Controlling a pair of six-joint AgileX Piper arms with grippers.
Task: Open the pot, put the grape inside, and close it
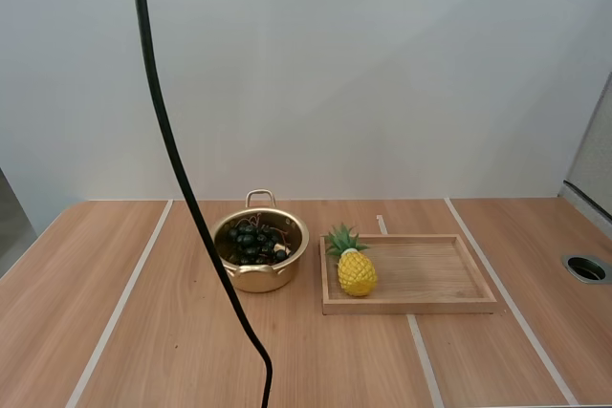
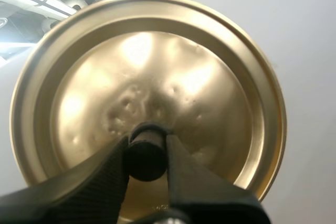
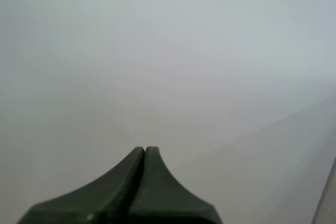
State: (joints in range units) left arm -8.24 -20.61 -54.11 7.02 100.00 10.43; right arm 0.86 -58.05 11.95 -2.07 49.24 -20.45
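We are pinching the round gold metal lid [image 2: 157,61] in our left gripper [image 2: 147,141]; our right gripper [image 3: 144,151] is resting closed, empty. The dark grape bunch [image 1: 253,241] is lying inside the open gold pot [image 1: 263,279], lower centre.

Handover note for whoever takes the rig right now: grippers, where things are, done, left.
Left gripper: shut on the lid, pinching its knob.
Right gripper: shut on nothing.
Pot stands open on the table with the grapes inside; a pineapple sits on the wooden tray beside it.
Done: pot opened, grapes in.
Left: set the lid on the pot.
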